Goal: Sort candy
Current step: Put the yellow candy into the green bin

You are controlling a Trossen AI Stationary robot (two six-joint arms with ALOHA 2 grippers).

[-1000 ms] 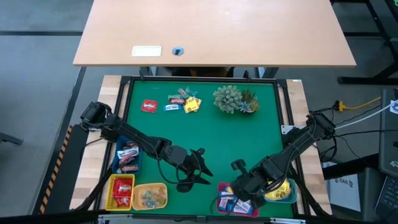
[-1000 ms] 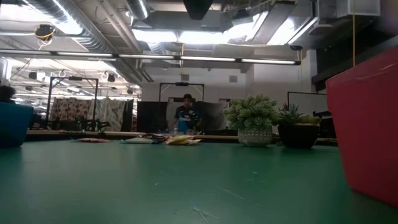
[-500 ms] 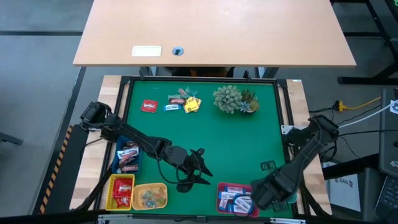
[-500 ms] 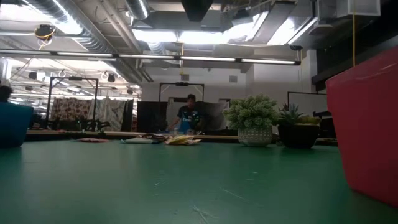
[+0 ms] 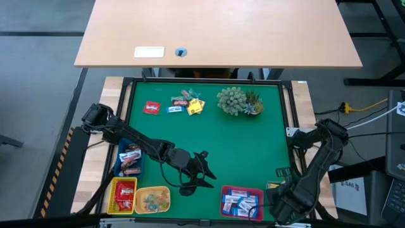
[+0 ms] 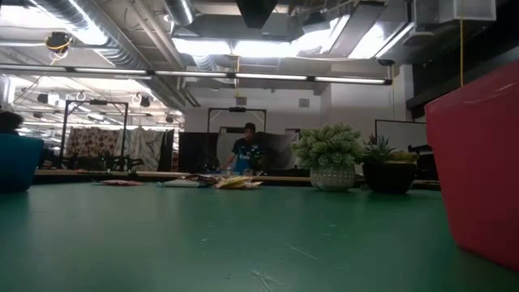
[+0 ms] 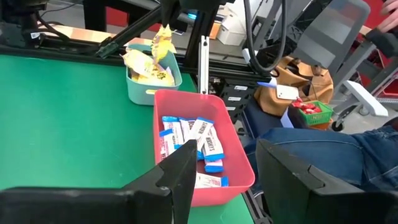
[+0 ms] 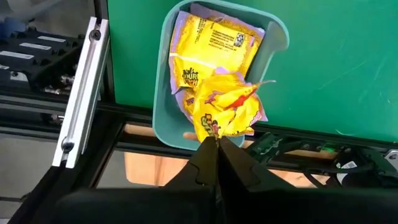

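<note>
Loose candy lies near the far edge: a red piece (image 5: 152,107), a blue one (image 5: 174,109), a yellow one (image 5: 195,106) and a dark one (image 5: 182,97). My right gripper (image 8: 216,144) is shut on a yellow candy (image 8: 225,107) above the teal tray (image 8: 163,93), which holds more yellow candy (image 8: 214,37). The left wrist view shows that candy (image 7: 163,38) hanging over the tray (image 7: 144,92). My left gripper (image 5: 205,170) waits open over the mat's near middle, touching nothing. My right gripper pinches the yellow candy by the crumpled edge of its wrapper (image 8: 214,132) between its two fingertips. The fingers come from above, pointing down. The candy hangs below them, clear of the teal tray and the candy in it.
A pink tray (image 5: 223,204) with blue-and-white candy stands beside the teal one. At the near left are a blue tray (image 5: 120,166), a yellow tray (image 5: 114,193) and an orange tray (image 5: 152,190), each with candy. A spiky green plant (image 5: 239,100) stands at the far right.
My right gripper has swung from over the pink tray toward the table's right edge and now stands over the teal tray. It has tipped down on the way, still shut on the yellow candy.
</note>
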